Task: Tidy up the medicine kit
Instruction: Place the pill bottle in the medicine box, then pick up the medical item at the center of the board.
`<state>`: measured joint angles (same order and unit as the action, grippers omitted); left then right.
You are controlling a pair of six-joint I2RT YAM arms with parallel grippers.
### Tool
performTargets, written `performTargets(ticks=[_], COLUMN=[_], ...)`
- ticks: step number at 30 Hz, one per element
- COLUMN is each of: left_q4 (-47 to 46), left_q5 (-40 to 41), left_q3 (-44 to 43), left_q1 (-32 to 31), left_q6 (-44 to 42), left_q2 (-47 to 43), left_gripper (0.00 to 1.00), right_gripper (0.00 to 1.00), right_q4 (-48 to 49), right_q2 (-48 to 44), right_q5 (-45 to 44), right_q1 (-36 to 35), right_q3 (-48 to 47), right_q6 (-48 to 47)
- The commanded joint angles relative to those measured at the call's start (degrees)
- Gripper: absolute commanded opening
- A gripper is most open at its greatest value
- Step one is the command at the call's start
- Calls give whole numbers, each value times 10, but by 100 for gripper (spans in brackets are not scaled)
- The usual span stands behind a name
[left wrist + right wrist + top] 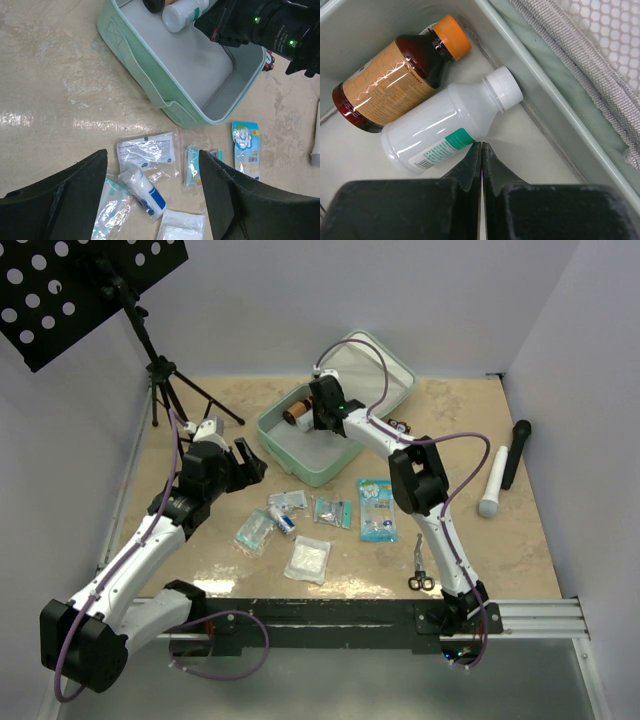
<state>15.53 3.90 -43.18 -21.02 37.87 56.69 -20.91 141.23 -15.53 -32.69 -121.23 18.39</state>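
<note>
The mint-green medicine kit (300,462) lies open at the table's back middle, lid (372,368) raised behind it. In the right wrist view a brown bottle with an orange cap (395,75) and a white bottle (450,120) lie inside on its grey lining (540,150). My right gripper (481,145) is shut and empty, its tips beside the white bottle; it shows from above (322,412) over the kit. My left gripper (152,200) is open above the loose packets, left of the kit (238,462). Below it lie a gauze roll (142,187) and clear packets (147,150).
On the table in front of the kit lie a blue-green pouch (377,510), a white gauze pad (307,560) and small packets (332,510). Scissors (419,565) lie near the right arm. A white tube (494,482) and black microphone (516,452) lie right. A tripod stand (160,370) is back left.
</note>
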Motion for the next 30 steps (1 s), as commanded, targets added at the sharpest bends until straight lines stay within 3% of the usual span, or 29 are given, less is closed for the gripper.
performTargets(ticks=[1,8,16,22,25,30], left_q4=[-4,-2,4,-2,-8,-1], left_q5=[7,8,18,25,21,14], left_q3=[4,4,7,27,37,48], left_q1=[0,0,0,0,0,-1], left_q6=[-10,-12,-10,-2,5,12], left_q2=[2,4,-9,-14,-13,-4], left_gripper=[78,78,80,82,87,95], right_gripper=[0,2,29,40,48,61], right_q4=[21,59,87,137,193,110], right_q2=[-3,-81,-242,-413,-502,-548], right_q5=[0,-8,-46,-90,-127,-101], right_q1=[-3,-2,-3,-17,-68,-118], right_q3=[-23,42,159,350,467,563], right_q6=[2,9,23,47,45,96])
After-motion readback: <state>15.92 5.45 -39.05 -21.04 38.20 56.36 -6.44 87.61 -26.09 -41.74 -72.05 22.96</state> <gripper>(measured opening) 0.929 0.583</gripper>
